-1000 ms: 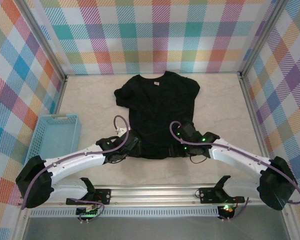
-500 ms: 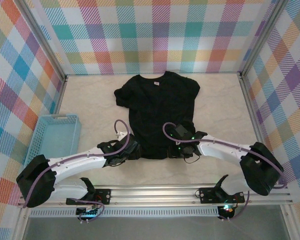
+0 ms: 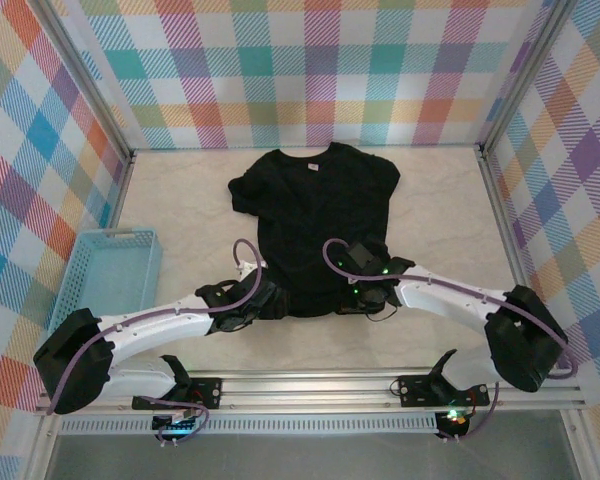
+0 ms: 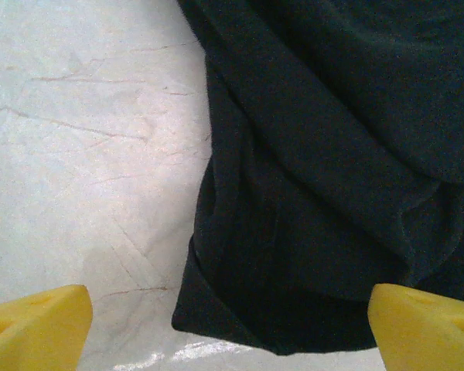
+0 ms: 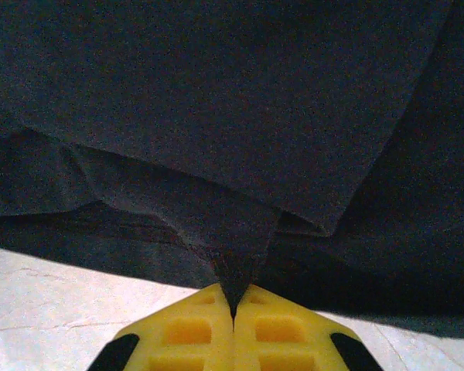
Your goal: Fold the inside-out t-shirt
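Observation:
The inside-out t-shirt (image 3: 315,215) is plain black and lies spread on the pale table, collar toward the back wall and hem toward the arms. My left gripper (image 3: 264,297) sits at the hem's left corner. In the left wrist view its yellow fingertips (image 4: 39,332) stand wide apart on either side of that rumpled corner (image 4: 240,309), holding nothing. My right gripper (image 3: 363,292) is at the hem's right part. In the right wrist view the gripper (image 5: 233,305) is shut on a pinched peak of the black fabric (image 5: 232,263).
A light blue basket (image 3: 115,280) stands at the table's left edge, beside the left arm. Plaid walls close in the back and both sides. A metal rail (image 3: 310,385) runs along the near edge.
The right gripper moved left along the hem and closed on a pinch of the shirt. The left gripper's fingers opened wider and the arm crept slightly right.

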